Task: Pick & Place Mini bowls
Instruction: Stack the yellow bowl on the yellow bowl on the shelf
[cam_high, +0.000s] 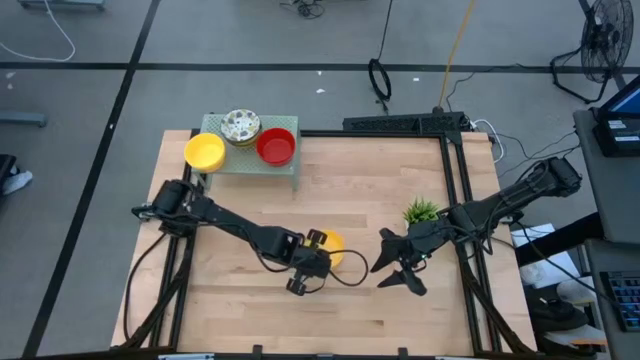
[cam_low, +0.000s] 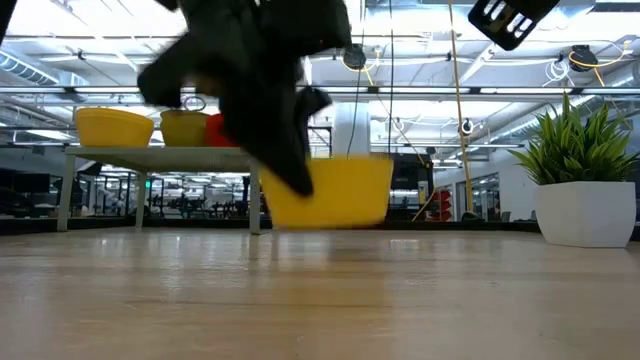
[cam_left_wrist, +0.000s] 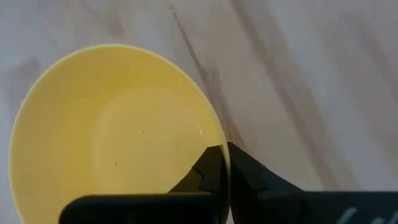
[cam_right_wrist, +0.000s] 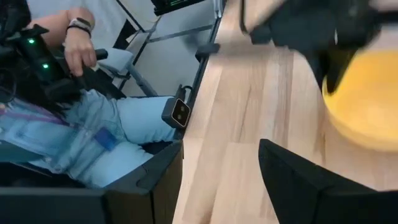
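Note:
My left gripper (cam_high: 316, 256) reaches to the table's middle and is shut on a plain yellow mini bowl (cam_high: 331, 247), which also shows in the low view (cam_low: 335, 190) and fills the left wrist view (cam_left_wrist: 112, 137). My right gripper (cam_high: 386, 263) hangs open just right of that bowl, touching nothing; its wrist view shows the yellow bowl (cam_right_wrist: 367, 106) ahead. On a green stand (cam_high: 235, 163) at the far left sit a yellow bowl (cam_high: 204, 151), a white speckled bowl (cam_high: 241, 126) and a red bowl (cam_high: 276, 147). My left gripper holds the yellow bowl by its rim (cam_left_wrist: 222, 144), one finger (cam_left_wrist: 205, 171) inside the bowl and one finger (cam_left_wrist: 255, 174) outside. It comes from the table's left and above. In the low view the bowl hangs just clear of the table, open side up.
A small green plant in a white pot (cam_high: 422, 211) stands just beyond my right gripper. A black frame rail (cam_high: 455, 170) runs along the table's right side. A seated person (cam_right_wrist: 93, 137) is beyond the table edge in the right wrist view. Bare wood (cam_high: 370, 180) lies between stand and plant.

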